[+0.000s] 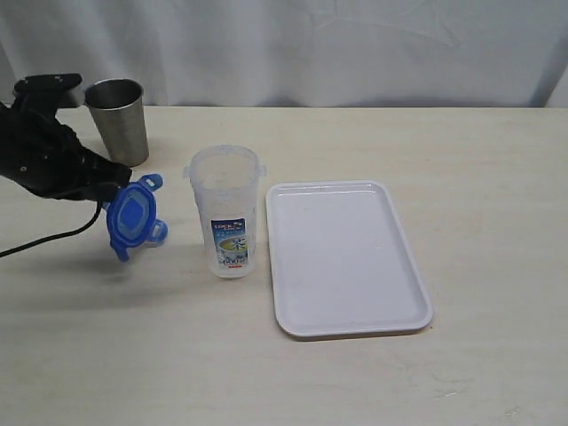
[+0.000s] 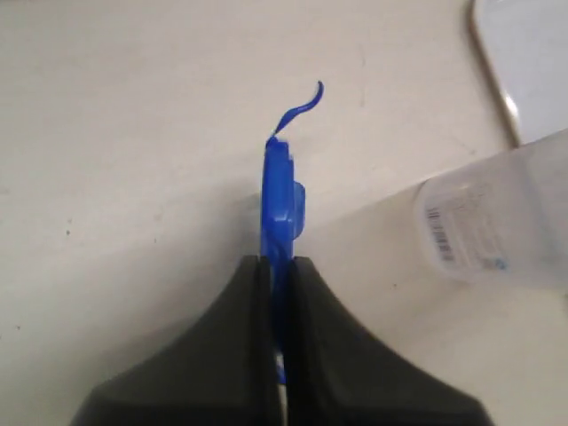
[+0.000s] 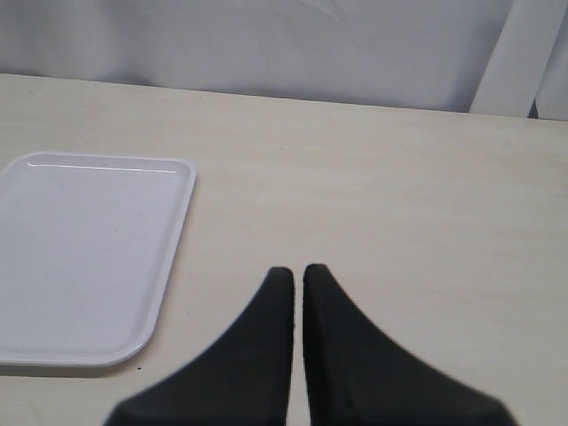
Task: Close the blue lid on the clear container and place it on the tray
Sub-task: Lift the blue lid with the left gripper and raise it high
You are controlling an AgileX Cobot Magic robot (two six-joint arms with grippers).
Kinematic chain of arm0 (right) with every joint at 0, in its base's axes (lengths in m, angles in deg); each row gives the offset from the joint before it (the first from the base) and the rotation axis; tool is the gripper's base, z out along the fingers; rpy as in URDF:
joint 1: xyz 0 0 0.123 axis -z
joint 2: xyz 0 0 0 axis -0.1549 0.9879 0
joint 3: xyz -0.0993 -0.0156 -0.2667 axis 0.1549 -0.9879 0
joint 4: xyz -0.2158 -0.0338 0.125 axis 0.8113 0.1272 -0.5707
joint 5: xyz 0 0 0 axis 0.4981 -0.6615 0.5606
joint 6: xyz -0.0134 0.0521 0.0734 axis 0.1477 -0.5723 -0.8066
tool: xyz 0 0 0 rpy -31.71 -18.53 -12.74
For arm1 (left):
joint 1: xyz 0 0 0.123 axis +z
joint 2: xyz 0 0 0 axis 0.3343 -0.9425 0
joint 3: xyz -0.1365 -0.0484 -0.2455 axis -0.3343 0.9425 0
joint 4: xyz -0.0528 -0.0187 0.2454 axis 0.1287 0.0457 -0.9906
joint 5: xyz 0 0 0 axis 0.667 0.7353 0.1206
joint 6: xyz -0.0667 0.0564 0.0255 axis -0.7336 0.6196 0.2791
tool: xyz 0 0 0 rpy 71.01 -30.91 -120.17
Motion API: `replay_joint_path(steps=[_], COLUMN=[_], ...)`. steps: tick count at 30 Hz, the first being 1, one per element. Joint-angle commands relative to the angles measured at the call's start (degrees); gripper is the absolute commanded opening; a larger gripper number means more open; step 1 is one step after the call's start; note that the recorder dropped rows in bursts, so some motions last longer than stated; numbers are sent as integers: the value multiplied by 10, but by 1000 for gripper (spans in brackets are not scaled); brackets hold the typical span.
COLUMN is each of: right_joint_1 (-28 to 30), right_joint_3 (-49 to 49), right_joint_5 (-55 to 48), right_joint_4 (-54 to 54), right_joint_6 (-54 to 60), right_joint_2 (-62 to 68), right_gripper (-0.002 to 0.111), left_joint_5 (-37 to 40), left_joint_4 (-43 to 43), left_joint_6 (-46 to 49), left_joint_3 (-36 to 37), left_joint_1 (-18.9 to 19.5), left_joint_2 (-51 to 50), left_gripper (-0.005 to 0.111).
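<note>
A pale, wood-grained table (image 1: pixel 266 373) fills the scene, with a white curtain (image 1: pixel 311 44) hanging in folds along its far edge. A steel cup (image 1: pixel 118 120) stands upright near the far left corner, well apart from the rest. The tray (image 1: pixel 355 266) lies flat to the right of the middle, with nothing on it. The clear container (image 1: pixel 226 213) stands upright on the table just beside the tray's left edge, its mouth uncovered and its printed label facing the exterior camera. To the left of the container, the left gripper (image 2: pixel 277 266) is clamped on the blue lid (image 1: pixel 133 215). Its two black fingers press flat against the lid's faces, so the lid stands on edge and tilted, one snap flap curling out at the end away from the claw. The lid appears to be lifted off the table, near the container but not touching it. A black cable (image 1: pixel 44 240) trails from that arm across the tabletop. The right gripper (image 3: pixel 295 271) shows only in its own wrist view. Its jaws are drawn together with a thin slit between them and grip nothing, above bare table beside the tray.
</note>
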Motion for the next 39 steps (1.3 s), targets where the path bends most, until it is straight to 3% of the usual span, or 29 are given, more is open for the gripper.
replay_joint_path(steps=[1, 10, 19, 25, 30, 39], right_joint_1=[0, 0, 0, 0, 0, 0], right_joint_3=[-2, -2, -2, -2, -2, -2], right_joint_5=[3, 3, 3, 3, 3, 3], right_joint_4=[0, 0, 0, 0, 0, 0], right_joint_6=[0, 0, 0, 0, 0, 0], right_joint_2=[-3, -3, -3, -3, -3, -3], right_gripper=[4, 4, 4, 4, 4, 4], left_joint_5=[-6, -100, -221, -286, -315, -351], left_joint_4=[67, 75, 64, 64, 60, -123], left_joint_6=[82, 189, 210, 281, 358, 415], left_joint_3=[-5, -5, -5, -5, -23, -44], left_joint_1=[-4, -59, -68, -68, -94, -181], left_joint_2=[31, 73, 79, 79, 79, 79], left_gripper=[0, 0, 0, 0, 0, 0])
